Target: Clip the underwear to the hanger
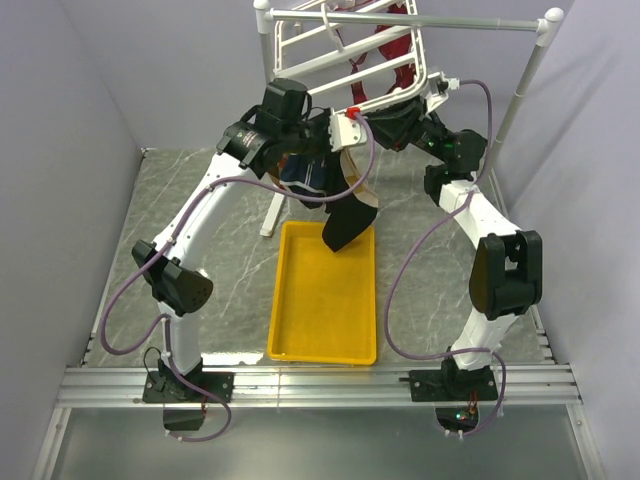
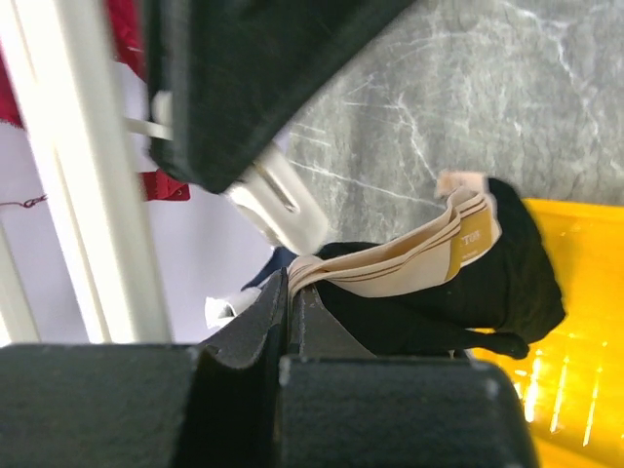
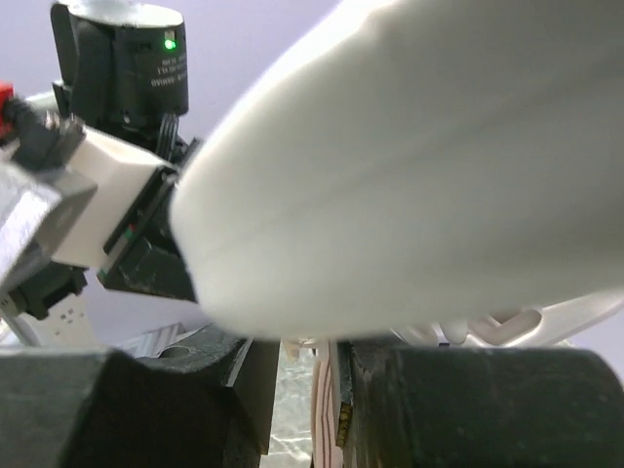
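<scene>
Black underwear (image 1: 348, 225) hangs just under the white hanger (image 1: 345, 62), above a yellow tray (image 1: 320, 330), tan waistband clamped in the left fingers (image 2: 249, 327); whether the right fingers (image 3: 224, 380) hold anything I cannot tell, and a thin pinch could slip before a clip bites

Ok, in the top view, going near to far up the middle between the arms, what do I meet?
Yellow tray → underwear, hanging over the tray's far end → hanger, red garment showing through its bars.
</scene>
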{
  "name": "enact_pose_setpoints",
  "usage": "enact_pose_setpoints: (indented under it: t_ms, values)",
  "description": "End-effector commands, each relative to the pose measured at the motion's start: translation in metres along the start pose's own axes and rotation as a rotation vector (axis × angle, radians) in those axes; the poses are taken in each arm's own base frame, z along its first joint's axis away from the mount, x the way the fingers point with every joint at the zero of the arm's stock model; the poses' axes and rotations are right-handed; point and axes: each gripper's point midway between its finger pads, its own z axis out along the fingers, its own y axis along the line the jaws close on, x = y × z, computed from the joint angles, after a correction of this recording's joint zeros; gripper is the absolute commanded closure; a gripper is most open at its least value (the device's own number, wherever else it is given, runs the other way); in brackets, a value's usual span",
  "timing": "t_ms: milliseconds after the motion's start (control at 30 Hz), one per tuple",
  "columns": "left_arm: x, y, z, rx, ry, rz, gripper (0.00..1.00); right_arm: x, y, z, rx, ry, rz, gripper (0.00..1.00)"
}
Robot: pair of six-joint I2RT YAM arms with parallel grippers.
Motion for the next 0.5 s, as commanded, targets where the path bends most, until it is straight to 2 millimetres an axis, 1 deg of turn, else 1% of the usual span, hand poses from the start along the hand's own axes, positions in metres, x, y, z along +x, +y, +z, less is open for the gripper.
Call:
enact_pose_setpoints:
  t_ms: [0, 100, 267, 467]
  values:
    - [-0.033, 0.046, -0.020, -0.173, -0.086, 0.015, 1.00, 0.016, 0.004, 0.004, -0.039, 0.023, -0.052, 1.00]
    - [-0.035, 0.049, -0.019, -0.186, -0.098, -0.011, 1.00, 0.018, -0.001, 0.004, -0.027, 0.021, -0.097, 1.00]
    - [-0.037, 0.052, -0.015, -0.198, -0.112, -0.042, 1.00, 0.021, -0.006, 0.007, -0.022, 0.036, -0.120, 1.00]
    - [-0.029, 0.056, -0.008, -0.215, -0.094, -0.055, 1.00, 0.009, -0.005, 0.014, -0.031, 0.015, -0.114, 1.00]
